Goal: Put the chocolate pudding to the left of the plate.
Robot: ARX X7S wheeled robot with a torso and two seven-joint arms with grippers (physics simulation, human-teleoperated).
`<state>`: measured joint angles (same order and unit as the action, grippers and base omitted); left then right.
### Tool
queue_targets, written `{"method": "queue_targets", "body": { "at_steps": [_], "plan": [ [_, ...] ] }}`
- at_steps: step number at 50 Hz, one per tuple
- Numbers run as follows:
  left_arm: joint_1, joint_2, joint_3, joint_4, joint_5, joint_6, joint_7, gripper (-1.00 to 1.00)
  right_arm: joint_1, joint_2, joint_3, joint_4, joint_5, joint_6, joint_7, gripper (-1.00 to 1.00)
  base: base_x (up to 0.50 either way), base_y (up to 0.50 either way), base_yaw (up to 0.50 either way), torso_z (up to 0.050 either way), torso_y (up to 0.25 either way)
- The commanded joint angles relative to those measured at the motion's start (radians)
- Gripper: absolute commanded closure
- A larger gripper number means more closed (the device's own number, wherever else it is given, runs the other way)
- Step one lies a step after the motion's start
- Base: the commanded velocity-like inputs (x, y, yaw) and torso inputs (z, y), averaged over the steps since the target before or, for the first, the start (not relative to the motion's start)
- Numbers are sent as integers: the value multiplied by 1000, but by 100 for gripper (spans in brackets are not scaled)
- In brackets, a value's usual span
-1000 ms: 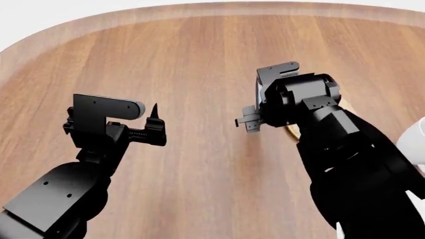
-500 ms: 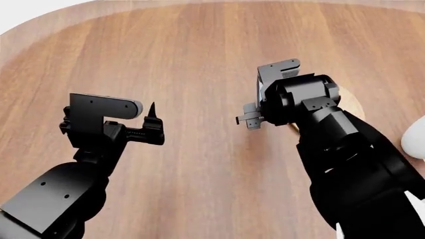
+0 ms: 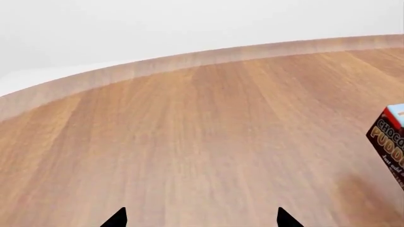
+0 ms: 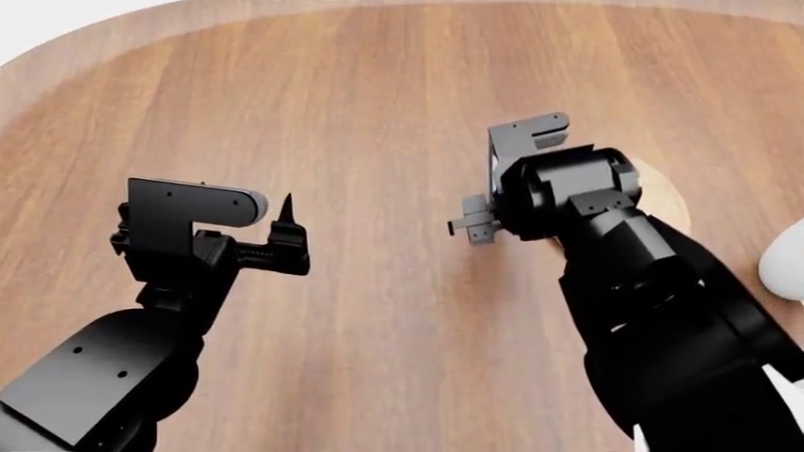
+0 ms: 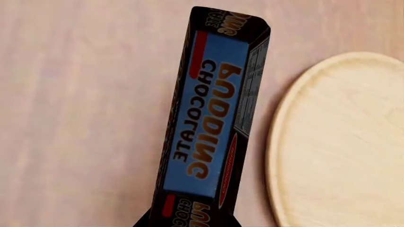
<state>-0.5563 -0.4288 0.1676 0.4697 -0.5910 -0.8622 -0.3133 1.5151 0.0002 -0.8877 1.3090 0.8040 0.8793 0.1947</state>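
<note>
Black links of both arms filled the near edge of the head view over a wood-grain table [image 4: 377, 311]. The left gripper [image 4: 286, 235] hovered above bare wood with nothing between its fingers; its wrist camera caught the two dark fingertips [image 3: 117, 218], set well apart, and part of the chocolate pudding box at the right edge. The right arm's bulk hid the right gripper [image 4: 475, 229] and most of its load, so the head view left its opening hard to judge. The right wrist camera showed the chocolate pudding [image 5: 211, 123] standing out from between the fingers (the blue label reading "CHOCOLATE PUDDING"), its lower end cut off at the frame edge where the dark fingertips [image 5: 145, 221] closed on it. The box lay just beside the plate [image 5: 344, 142], a strip of table showing between them. The plate's tan rim [image 4: 660, 193] peeked from behind the right wrist, left of a cropped white object [image 4: 785, 268]. Whether the box touched the table could not be told.
</note>
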Motion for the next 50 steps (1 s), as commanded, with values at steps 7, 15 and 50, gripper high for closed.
{"method": "queue_targets", "body": {
  "at_steps": [7, 15, 50],
  "plan": [
    [1, -5, 7, -5, 5, 10, -2, -100, -27, 0, 31, 0, -56, -7, -1, 100, 0, 0, 0, 0, 0],
    [0, -9, 10, 2, 8, 7, -9, -100, -26, 0, 2, 0, -25, -11, 3, 100, 2, 0, 0, 0, -247],
    [2, -15, 0, 15, -16, 6, -14, -100, -25, 0, 8, 0, -14, 6, 10, -100, 0, 0, 0, 0, -2]
  ]
}}
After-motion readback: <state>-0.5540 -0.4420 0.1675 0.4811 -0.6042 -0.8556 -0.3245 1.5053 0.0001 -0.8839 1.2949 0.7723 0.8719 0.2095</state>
